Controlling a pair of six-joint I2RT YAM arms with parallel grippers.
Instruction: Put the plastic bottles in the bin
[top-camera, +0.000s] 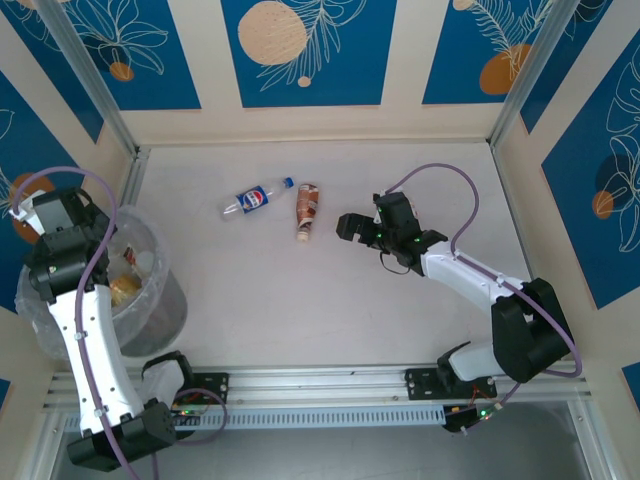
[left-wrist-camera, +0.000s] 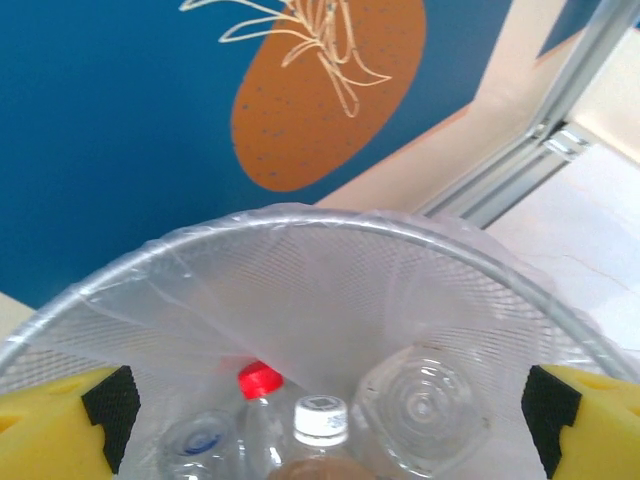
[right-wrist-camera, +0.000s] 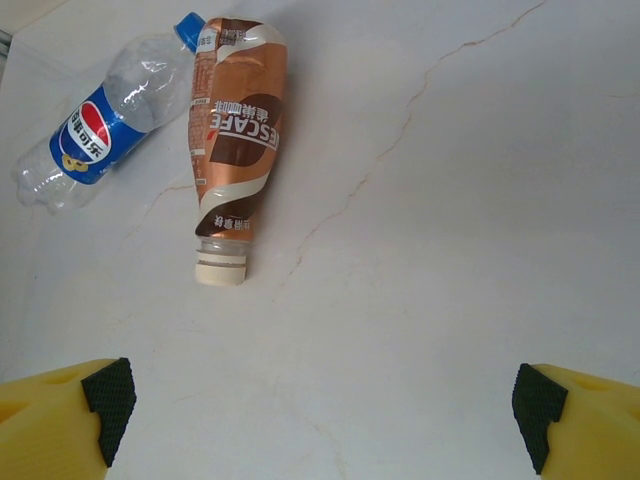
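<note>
1. My left gripper (left-wrist-camera: 325, 425) is wide open and holds nothing.
2. The one bin (left-wrist-camera: 330, 280) sits right under that gripper.
3. Below the gripper, inside the bin, I count four bottles: one with a red cap (left-wrist-camera: 260, 380), one with a white cap (left-wrist-camera: 321, 418), one seen from its round end (left-wrist-camera: 420, 410), and one clear one (left-wrist-camera: 195, 445) on the other side.
4. My right gripper (right-wrist-camera: 325, 420) is wide open too, with nothing in it.
5. Two bottles lie flat on the surface (right-wrist-camera: 450, 250) in front of this gripper, off to its left and not touching it.
6. One is the blue-label bottle (right-wrist-camera: 95, 135). One is the brown bottle (right-wrist-camera: 232, 140), with its cap end nearer the gripper.
7. The blue cap is just beside the brown bottle's far end.
</note>
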